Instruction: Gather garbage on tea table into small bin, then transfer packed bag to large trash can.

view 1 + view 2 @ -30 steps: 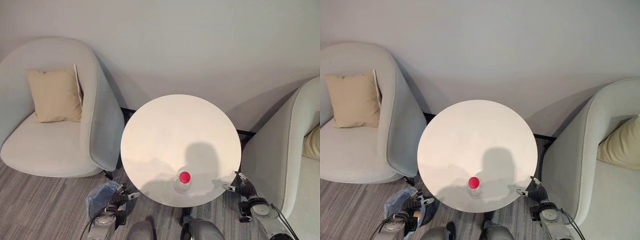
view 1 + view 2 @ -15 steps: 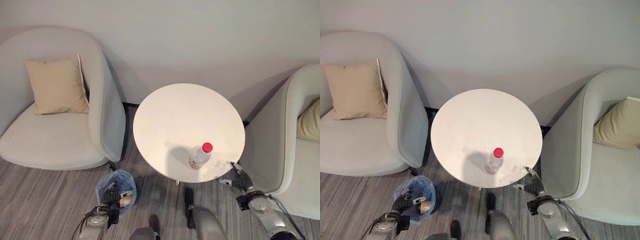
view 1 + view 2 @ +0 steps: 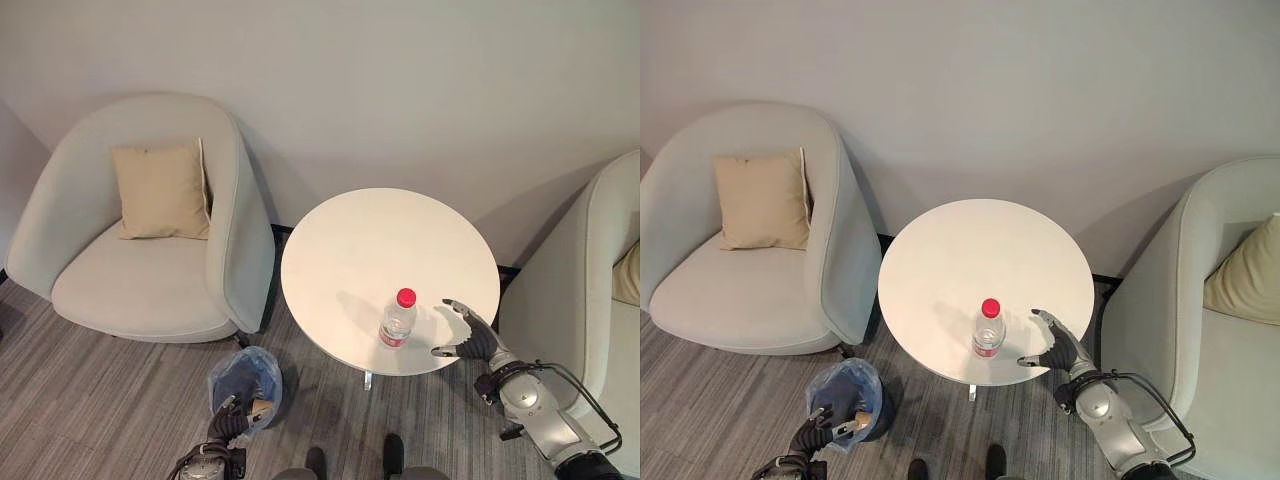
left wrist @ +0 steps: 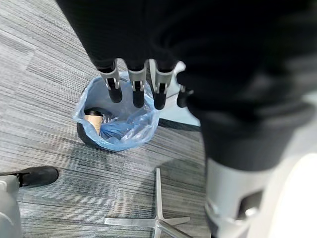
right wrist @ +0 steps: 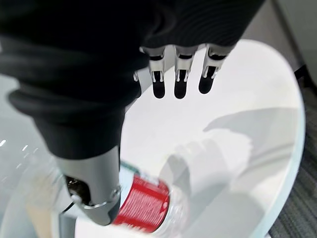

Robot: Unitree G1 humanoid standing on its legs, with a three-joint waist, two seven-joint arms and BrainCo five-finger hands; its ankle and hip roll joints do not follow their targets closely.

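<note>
Plainly, you had one piece of garbage on the round white tea table (image 3: 380, 240): a clear plastic bottle (image 3: 397, 320) with a red cap and a red label band, standing upright near the table's edge closest to the robot, midway between its left and right sides. Your right hand (image 3: 470, 335) hung over that same edge just beside the bottle, fingers straight and spread, thumb apart, holding nothing and not touching the bottle.

Your right wrist view gave you what the head views could not: the bottle's red label (image 5: 143, 208) from very close, under the thumb, and the dark-tipped fingers (image 5: 181, 82) straight above bare tabletop.

On the floor beside the table's left edge stood the small bin (image 3: 246, 385), lined with a blue bag. Your left hand (image 3: 228, 424) was held well above the bin. Your left wrist view looked straight down into the bin (image 4: 89, 136) and showed a brown paper cup with a dark lid (image 4: 92, 119) lying inside against the wall, with the left hand's fingers (image 4: 137, 89) straight above the opening, empty.

A pale armchair with a beige cushion (image 3: 160, 190) stood to the left of the table, and another armchair (image 3: 580, 290) to the right.
</note>
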